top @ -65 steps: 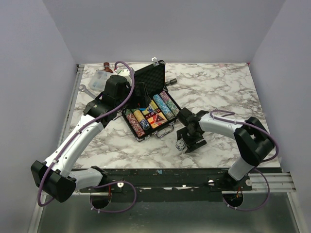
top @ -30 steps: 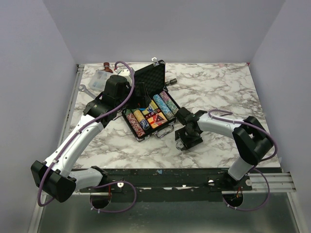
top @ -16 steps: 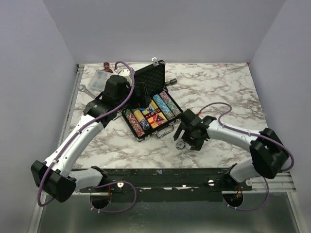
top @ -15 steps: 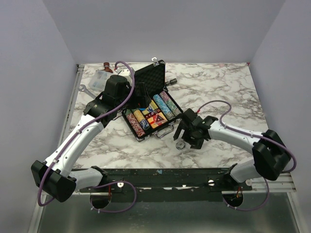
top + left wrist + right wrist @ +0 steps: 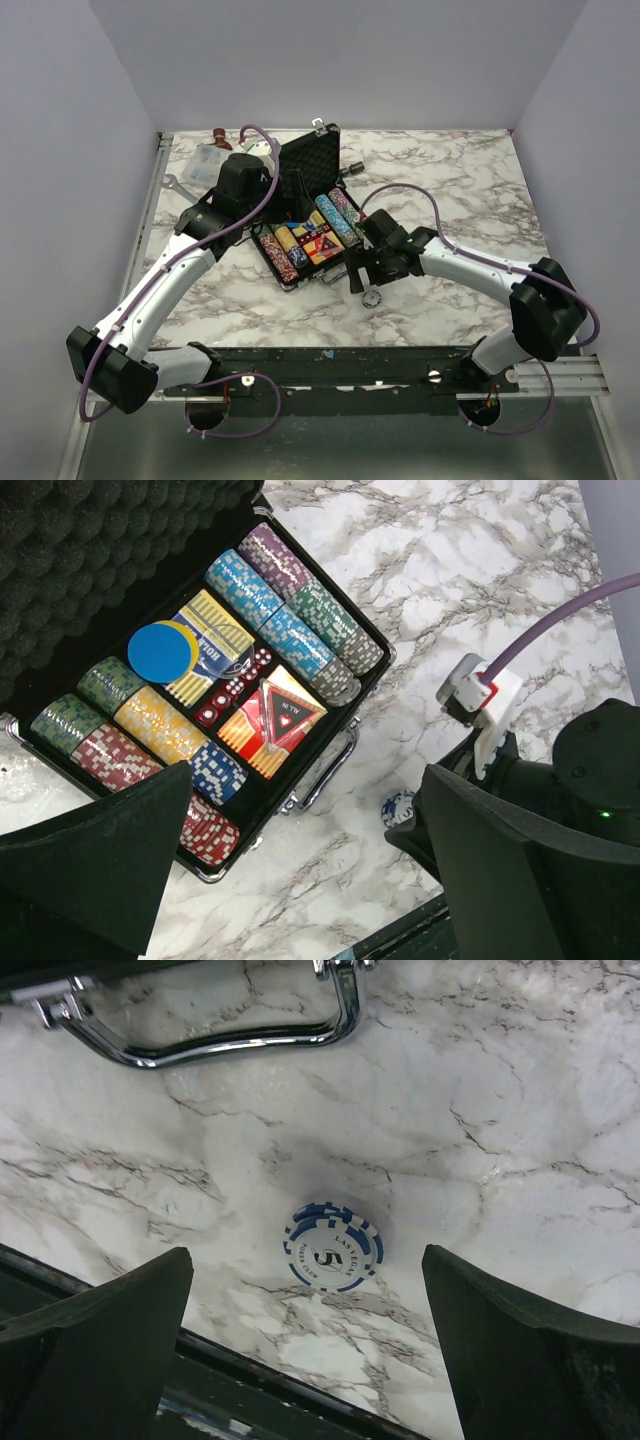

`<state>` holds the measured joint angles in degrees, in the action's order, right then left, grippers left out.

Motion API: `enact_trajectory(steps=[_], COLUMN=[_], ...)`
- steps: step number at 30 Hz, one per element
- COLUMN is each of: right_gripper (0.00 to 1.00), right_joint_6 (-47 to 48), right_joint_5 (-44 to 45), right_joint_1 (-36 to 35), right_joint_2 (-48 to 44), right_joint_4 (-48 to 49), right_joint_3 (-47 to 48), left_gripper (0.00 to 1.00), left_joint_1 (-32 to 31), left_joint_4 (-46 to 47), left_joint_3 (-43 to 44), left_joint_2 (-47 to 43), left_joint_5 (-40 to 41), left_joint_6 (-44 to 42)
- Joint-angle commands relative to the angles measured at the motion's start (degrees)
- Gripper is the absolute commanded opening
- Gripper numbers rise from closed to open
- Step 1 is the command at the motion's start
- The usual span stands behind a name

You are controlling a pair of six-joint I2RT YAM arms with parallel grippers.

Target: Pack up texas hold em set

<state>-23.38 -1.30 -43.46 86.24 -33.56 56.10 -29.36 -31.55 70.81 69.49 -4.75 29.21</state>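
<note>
The black briefcase (image 5: 283, 281) lies open at the table's middle, its foam lid (image 5: 305, 160) upright. In the left wrist view it holds multicoloured chip rows (image 5: 290, 630), a blue disc (image 5: 163, 652), red-yellow card boxes (image 5: 283, 718) and red dice. A small stack of loose blue-white chips (image 5: 372, 298) lies on the marble in front of the case's silver handle (image 5: 230, 1045); it also shows in the right wrist view (image 5: 333, 1244). My right gripper (image 5: 355, 272) hovers open over it, the chips (image 5: 398, 807) between its fingers (image 5: 100, 1330). My left gripper (image 5: 290, 195) is open and empty above the case.
A clear plastic box (image 5: 210, 160), a silver wrench (image 5: 172, 182) and a red item (image 5: 218, 132) lie at the back left. A small black-silver object (image 5: 353, 168) lies right of the lid. The table's front edge (image 5: 250, 1380) runs close below the loose chips.
My right arm has swung and its gripper has moved left and back toward the case's handle; the loose chips stay where they were. My left arm has barely shifted.
</note>
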Motion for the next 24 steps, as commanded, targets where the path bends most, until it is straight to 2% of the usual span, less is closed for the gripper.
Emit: enact_trajectory(steps=[1,9,20,24], right_gripper=[0.99,0.94,0.89,0.84], right_joint_6=[9.3,11.9,10.7,9.6], right_joint_5=[-2.6,-2.3,4.1,6.2], right_joint_1=[-0.5,-2.3,-6.4,-7.2], right_joint_2=[2.2,7.3,13.0,14.2], right_joint_4=[-3.3,-4.4,-7.5,-8.4], right_joint_3=[1.6,3.3,5.1,4.9], left_gripper=[0.96,0.96,0.96,0.96], left_joint_1=[-0.1,0.0,0.0,0.0], left_joint_4=[1.3,1.1,1.0,1.0], left_joint_3=[-0.3,-0.2,0.0,-0.1], left_joint_2=[-1.1,-1.1,-0.9,-0.8], left_joint_5=[-1.2,-0.5,-0.7,-0.8], left_joint_6=[-0.4,-0.6,-0.7,-0.7])
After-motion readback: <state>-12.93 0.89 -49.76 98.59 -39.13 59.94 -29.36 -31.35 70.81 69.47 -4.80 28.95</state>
